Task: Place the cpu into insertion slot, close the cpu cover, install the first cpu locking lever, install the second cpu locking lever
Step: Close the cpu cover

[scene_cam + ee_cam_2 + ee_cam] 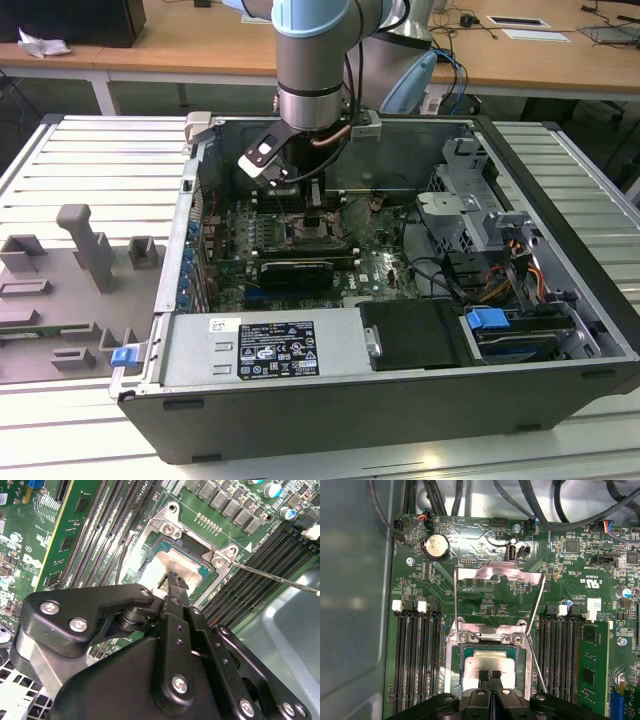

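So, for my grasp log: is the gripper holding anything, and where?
Apparently nothing: the gripper is shut above the cpu, which lies flat in the insertion slot.

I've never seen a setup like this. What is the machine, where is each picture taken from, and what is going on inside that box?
The machine is one grey-and-blue robot arm with a black gripper. The exterior view looks from off the arm at an open dark computer case lying on a ribbed metal table. Both wrist views come from cameras riding on the arm, looking at the green circuit board. The small square cpu with a pale silver top lies in the silver-framed insertion slot. The thin silver cpu cover stands raised, as do two thin wire levers. The gripper's fingers are shut just over the cpu, holding nothing.
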`<state>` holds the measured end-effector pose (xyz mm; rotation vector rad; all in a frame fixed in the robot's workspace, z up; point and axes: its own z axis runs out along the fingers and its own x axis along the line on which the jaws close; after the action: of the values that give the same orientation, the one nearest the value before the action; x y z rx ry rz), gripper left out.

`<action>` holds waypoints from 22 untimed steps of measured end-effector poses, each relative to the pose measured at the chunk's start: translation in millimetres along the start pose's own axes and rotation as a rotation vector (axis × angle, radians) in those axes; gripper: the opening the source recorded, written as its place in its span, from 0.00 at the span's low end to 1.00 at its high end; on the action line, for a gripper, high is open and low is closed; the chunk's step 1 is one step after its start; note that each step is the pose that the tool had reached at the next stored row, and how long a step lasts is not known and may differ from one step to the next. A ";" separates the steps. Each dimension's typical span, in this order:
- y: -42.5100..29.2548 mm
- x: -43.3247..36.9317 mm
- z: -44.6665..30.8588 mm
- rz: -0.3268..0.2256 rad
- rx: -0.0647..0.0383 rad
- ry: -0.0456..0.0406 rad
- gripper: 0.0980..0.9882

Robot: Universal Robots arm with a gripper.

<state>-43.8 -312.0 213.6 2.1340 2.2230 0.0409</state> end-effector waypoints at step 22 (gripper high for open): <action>0.1 -0.7 -2.0 0.000 0.000 0.0018 0.01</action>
<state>-43.8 -312.7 215.6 2.1350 2.2238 0.0429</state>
